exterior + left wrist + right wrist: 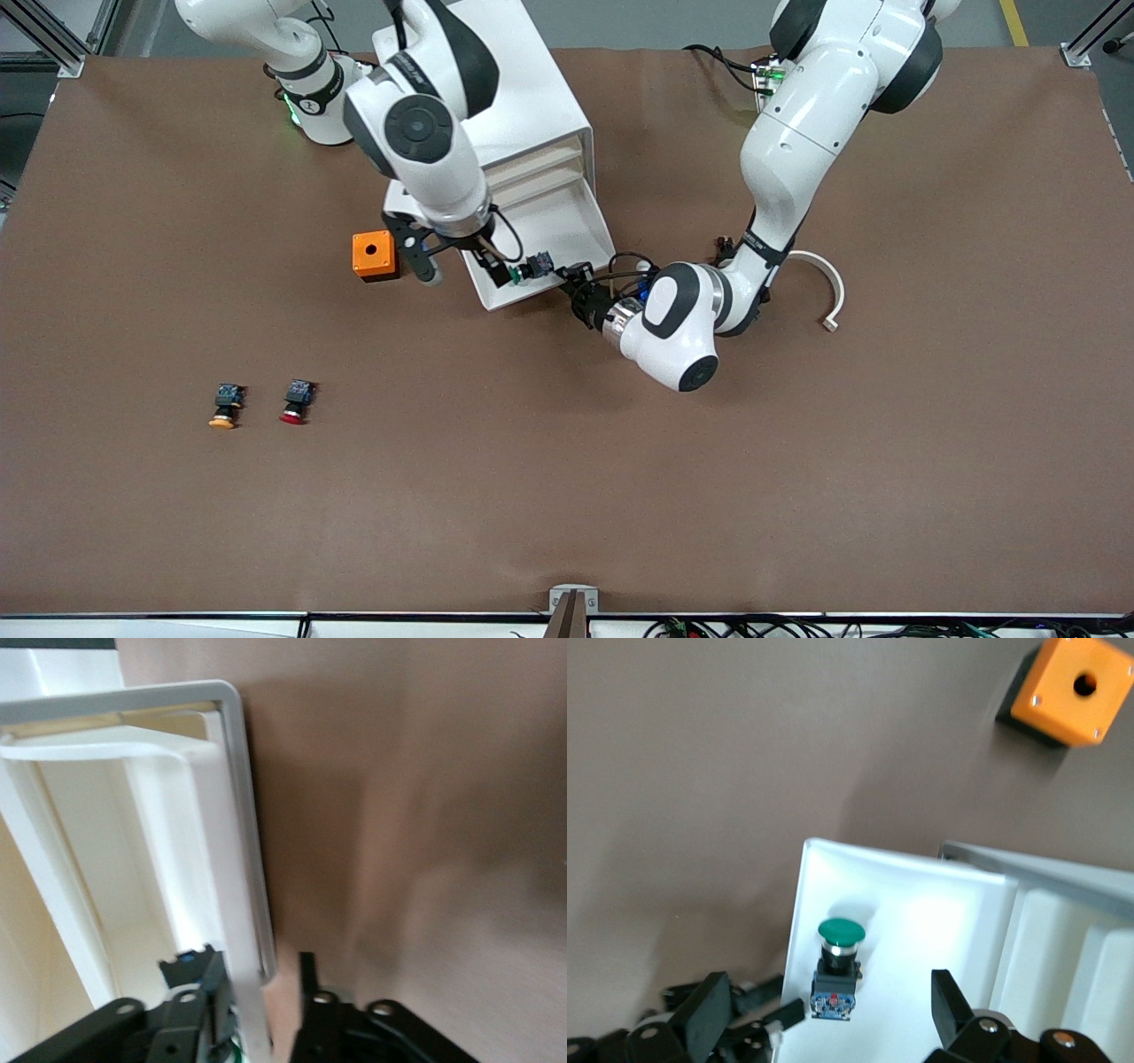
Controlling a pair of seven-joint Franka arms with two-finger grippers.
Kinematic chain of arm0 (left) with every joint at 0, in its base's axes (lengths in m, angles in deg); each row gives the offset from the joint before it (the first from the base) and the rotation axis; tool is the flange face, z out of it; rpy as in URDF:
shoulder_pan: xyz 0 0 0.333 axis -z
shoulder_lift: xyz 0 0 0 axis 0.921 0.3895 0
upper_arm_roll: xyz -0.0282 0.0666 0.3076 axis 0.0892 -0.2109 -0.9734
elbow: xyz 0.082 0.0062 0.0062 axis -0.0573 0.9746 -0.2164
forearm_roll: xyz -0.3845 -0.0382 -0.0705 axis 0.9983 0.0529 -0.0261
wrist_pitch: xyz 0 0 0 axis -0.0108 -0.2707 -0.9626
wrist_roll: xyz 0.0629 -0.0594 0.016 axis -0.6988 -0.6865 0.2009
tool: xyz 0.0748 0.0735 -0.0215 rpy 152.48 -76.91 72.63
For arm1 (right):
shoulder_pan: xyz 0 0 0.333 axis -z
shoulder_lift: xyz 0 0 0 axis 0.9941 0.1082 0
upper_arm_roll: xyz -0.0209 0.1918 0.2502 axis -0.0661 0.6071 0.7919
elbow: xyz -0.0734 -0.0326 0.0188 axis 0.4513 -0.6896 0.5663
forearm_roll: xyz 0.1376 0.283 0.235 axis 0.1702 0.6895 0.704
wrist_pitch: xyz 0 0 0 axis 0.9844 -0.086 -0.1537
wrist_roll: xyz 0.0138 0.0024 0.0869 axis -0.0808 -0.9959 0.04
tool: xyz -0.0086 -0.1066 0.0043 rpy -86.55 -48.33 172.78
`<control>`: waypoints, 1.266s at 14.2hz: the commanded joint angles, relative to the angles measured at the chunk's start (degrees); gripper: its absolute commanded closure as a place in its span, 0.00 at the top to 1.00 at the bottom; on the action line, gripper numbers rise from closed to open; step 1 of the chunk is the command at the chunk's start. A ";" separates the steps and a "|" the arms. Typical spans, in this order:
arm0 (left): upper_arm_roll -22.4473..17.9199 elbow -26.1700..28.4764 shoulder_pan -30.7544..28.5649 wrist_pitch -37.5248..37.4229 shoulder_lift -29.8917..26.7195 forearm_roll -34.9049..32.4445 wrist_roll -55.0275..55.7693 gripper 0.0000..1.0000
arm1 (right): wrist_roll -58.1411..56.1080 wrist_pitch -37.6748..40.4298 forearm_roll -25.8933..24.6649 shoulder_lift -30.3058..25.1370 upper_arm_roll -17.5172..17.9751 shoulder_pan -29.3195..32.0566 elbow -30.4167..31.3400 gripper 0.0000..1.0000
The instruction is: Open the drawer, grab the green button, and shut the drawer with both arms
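The drawer (554,221) is pulled out of the white cabinet (523,97) toward the front camera. The green-capped button (528,268) lies on its side in the drawer near the front wall. In the right wrist view it (837,970) lies between that gripper's spread fingers. My right gripper (461,266) is open over the drawer's front end (921,921). My left gripper (576,279) is open at the drawer's front corner. In the left wrist view one finger is inside and one outside the front wall (237,815), with a gap at the outer finger.
A small orange box with a round hole (374,255) stands beside the drawer toward the right arm's end. An orange-capped button (226,405) and a red-capped button (296,401) lie nearer the front camera. A white curved piece (828,288) lies toward the left arm's end.
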 commanded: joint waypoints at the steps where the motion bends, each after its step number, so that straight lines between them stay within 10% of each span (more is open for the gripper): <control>1: -0.56 -0.26 -1.38 0.44 -0.96 -0.50 -1.19 1.00 | 5.59 -0.86 -2.62 1.91 -0.69 -2.98 -0.31 1.00; 18: -1.00 -5.44 -8.95 -9.67 -15.37 -31.08 -26.21 1.00 | 12.73 -9.47 -4.73 12.20 -0.78 -8.08 -0.84 0.90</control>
